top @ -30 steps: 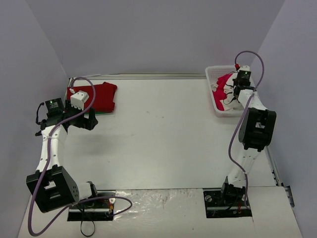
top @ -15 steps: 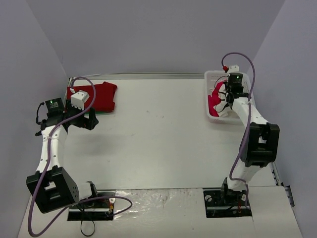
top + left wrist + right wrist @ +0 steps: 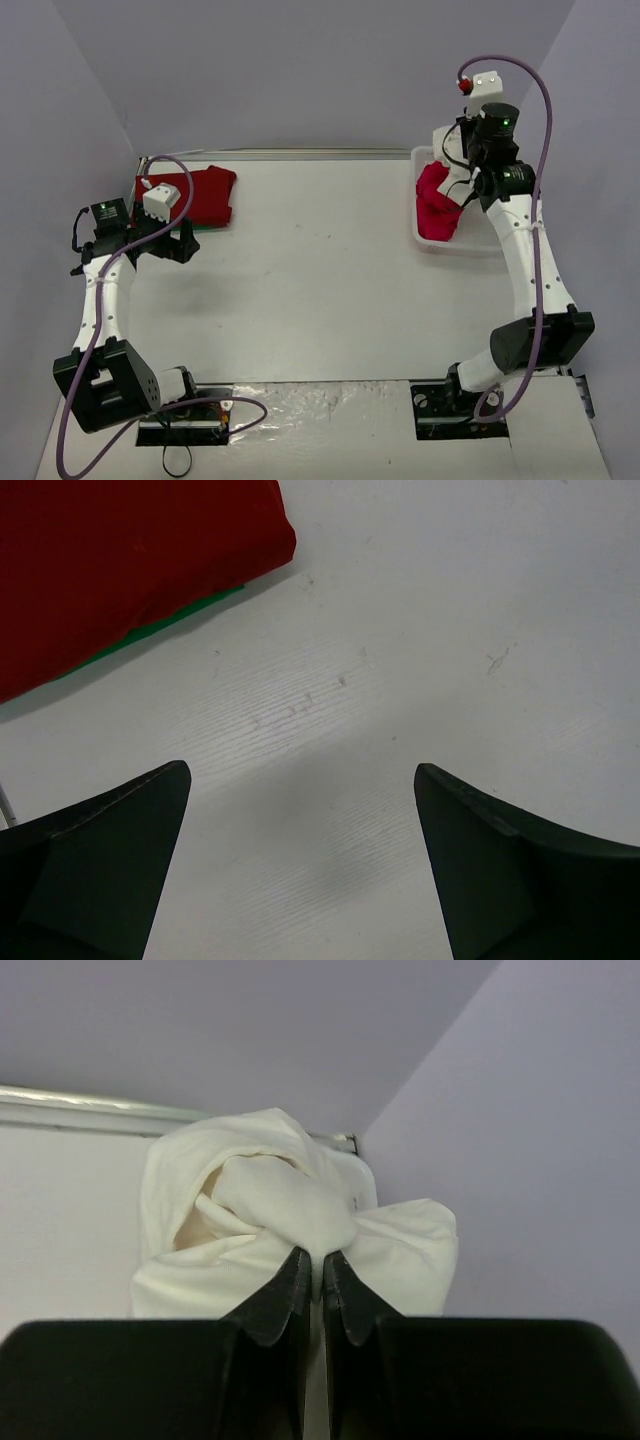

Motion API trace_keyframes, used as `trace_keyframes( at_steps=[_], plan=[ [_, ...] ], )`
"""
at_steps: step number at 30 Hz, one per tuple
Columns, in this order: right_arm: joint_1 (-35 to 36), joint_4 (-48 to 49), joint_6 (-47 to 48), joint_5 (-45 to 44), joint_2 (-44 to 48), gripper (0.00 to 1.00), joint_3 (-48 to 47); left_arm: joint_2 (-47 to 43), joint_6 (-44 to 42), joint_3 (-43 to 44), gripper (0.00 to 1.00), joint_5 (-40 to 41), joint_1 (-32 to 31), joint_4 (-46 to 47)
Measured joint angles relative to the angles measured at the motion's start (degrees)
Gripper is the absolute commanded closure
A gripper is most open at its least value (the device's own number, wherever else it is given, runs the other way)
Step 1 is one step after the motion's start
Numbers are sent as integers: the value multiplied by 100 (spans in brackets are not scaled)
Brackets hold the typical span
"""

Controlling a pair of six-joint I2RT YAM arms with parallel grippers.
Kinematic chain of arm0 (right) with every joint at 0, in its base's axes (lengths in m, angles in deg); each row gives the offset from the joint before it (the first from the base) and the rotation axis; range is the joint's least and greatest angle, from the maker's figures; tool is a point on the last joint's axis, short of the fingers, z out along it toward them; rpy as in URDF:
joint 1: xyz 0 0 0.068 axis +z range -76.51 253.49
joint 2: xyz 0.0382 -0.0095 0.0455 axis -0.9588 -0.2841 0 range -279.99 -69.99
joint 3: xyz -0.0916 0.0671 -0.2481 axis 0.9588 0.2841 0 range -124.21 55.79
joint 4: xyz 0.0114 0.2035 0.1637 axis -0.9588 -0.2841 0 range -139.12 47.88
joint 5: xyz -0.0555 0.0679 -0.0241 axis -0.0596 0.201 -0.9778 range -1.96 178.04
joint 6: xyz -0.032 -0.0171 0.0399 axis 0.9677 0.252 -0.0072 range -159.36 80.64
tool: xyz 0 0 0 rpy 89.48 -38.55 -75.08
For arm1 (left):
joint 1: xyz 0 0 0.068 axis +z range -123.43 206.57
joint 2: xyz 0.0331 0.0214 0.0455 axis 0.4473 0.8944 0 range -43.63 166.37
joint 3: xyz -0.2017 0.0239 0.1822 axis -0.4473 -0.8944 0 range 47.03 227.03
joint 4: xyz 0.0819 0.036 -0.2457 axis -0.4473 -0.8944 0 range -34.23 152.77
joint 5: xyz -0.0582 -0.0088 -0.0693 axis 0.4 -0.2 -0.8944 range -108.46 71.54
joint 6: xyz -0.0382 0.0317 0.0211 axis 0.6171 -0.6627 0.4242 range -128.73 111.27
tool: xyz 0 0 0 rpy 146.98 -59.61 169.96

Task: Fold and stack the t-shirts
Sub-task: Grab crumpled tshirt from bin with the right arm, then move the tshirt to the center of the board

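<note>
My right gripper (image 3: 312, 1257) clenches the bunched cream-white cloth t-shirt (image 3: 290, 1200) above the white plastic lattice basket (image 3: 440, 244), held high, I judge, to clear its rim. My left gripper (image 3: 300, 772) hangs released, far from the basket.

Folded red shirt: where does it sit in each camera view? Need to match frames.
Top external: folded red shirt lies flat at the table's far left corner.
Left wrist: it fills the top left corner of the picture.
Right wrist: not in it.
Shared landmark: the white table, seen under the shirt in the top and left wrist views.
</note>
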Motion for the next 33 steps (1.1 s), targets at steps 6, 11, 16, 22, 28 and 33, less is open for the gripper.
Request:
trace_keyframes(
  at_steps=[6,11,16,22,28,33],
  plan=[
    [988,-411,-63,393,428,100,-623,-61,0,0,6,4,0,0],
    [1873,-782,-55,929,470,100,-560,-66,0,0,6,7,2,0],
    [2149,-1202,7,2050,417,30,-140,-66,0,0,6,9,2,0],
    [2273,-1517,354,2415,138,0,313,-66,0,0,6,7,7,0],
    [2026,-1488,348,2006,-348,0,699,-55,-2,0,6,-17,7,-13],
    [1552,-1353,240,1915,-1084,0,879,-46,-17,0,6,-44,7,-63]
  ],
)
